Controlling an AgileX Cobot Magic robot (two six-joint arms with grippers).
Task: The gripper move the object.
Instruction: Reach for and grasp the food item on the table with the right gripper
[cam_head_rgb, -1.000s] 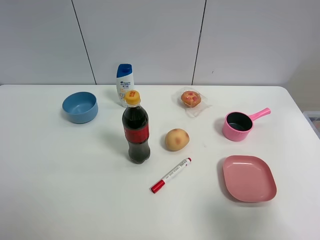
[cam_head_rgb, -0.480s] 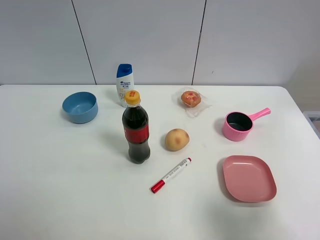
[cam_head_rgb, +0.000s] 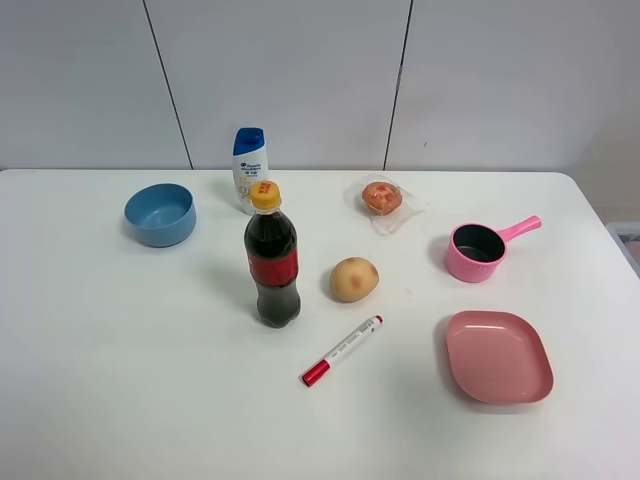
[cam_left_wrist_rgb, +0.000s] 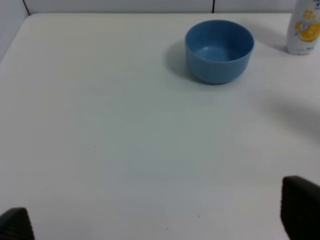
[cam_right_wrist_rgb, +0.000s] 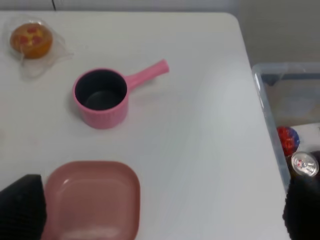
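The object, a round golden-orange pastry with red spots in a clear crinkly wrapper (cam_head_rgb: 383, 198), lies at the back middle of the white table, right of the shampoo bottle. It also shows in the right wrist view (cam_right_wrist_rgb: 31, 41). Neither arm shows in the exterior high view. The left gripper (cam_left_wrist_rgb: 160, 225) is open over bare table, only its black fingertips (cam_left_wrist_rgb: 300, 210) showing, with nothing between them. The right gripper (cam_right_wrist_rgb: 160, 210) is open too, its fingertips (cam_right_wrist_rgb: 22, 205) wide apart above the pink plate and table edge, far from the pastry.
A tan potato (cam_head_rgb: 354, 279), a cola bottle (cam_head_rgb: 272, 258), a red marker (cam_head_rgb: 342, 351), a blue bowl (cam_head_rgb: 160, 214), a shampoo bottle (cam_head_rgb: 249, 168), a pink saucepan (cam_head_rgb: 481, 250) and a pink plate (cam_head_rgb: 498, 356) stand on the table. A clear bin (cam_right_wrist_rgb: 290, 115) with cans sits off the right edge.
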